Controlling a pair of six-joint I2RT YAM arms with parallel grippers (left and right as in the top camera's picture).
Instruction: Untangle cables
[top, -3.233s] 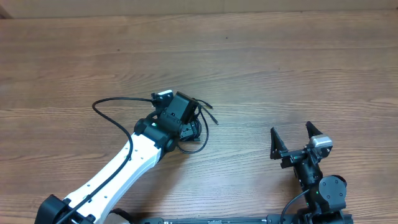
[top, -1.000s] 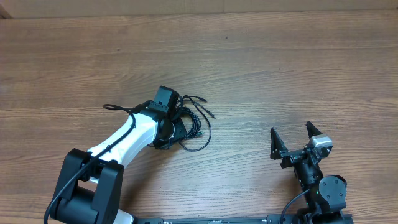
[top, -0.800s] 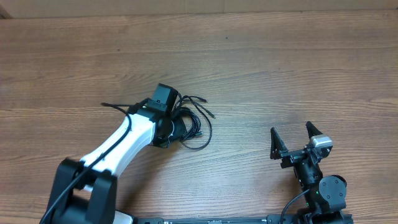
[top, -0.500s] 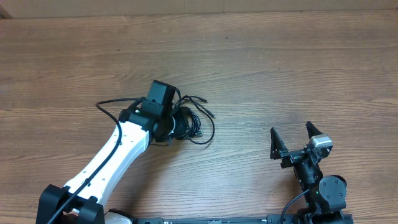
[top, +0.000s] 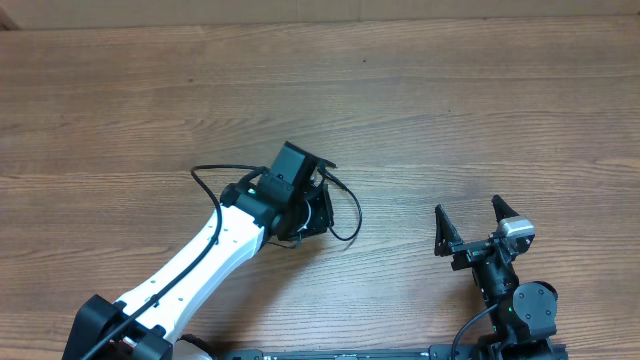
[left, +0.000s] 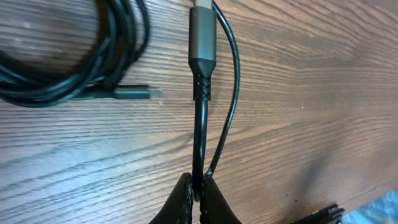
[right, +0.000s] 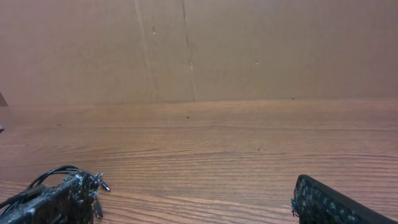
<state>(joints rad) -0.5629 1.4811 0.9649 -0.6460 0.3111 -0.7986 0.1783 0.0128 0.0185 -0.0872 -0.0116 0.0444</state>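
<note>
In the overhead view the thin black cables (top: 355, 216) lie bunched at mid-table, one loop sticking out to the right. My left gripper (top: 315, 197) sits over the bunch, which it partly hides. The left wrist view shows my left gripper (left: 198, 194) shut on one black cable (left: 200, 124), just below its grey plug (left: 202, 31). A second thin strand (left: 231, 93) runs alongside it. The remaining coil (left: 74, 68) lies to the upper left with a small plug tip (left: 134, 93). My right gripper (top: 470, 226) stands open and empty at the lower right, well away from the cables.
The wooden table (top: 450, 100) stretches around the bunch. A cardboard wall (right: 199, 50) rises along its far edge. The left arm's own thicker black cable (top: 205, 185) arcs out to the left of the wrist.
My left arm has swung to the right with the cable pinched, dragging the bunch some way right across the table. The right arm has not moved.
</note>
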